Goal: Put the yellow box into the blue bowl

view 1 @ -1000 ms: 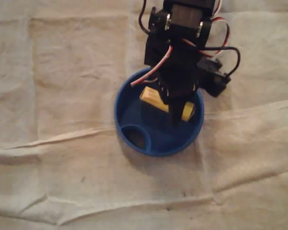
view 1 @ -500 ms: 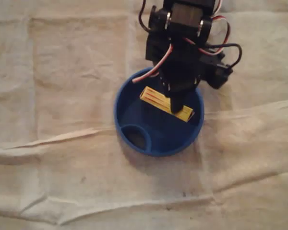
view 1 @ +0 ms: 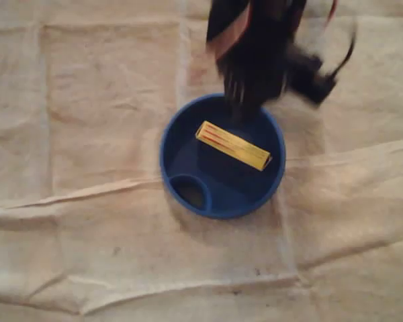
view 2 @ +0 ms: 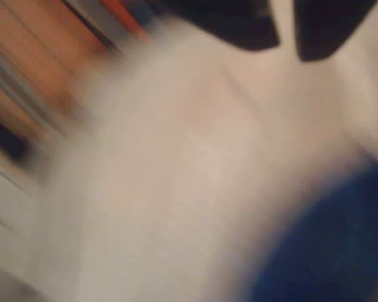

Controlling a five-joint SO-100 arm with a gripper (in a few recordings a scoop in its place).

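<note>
In the overhead view the black arm [view 1: 255, 47] reaches in from the top edge, heavily blurred, with its gripper [view 1: 245, 111] pointing down the picture. In the wrist view the two dark jaws sit at the top edge with a narrow gap between them, gripping nothing.

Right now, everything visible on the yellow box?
The yellow box is long, flat and slim, seemingly cardboard, with thin red lines along its top face. It lies flat and diagonal, upper-left to lower-right in the overhead view, on the floor of the blue bowl, in the large compartment. Only the bowl touches it; the blurred arm is off it.
</note>
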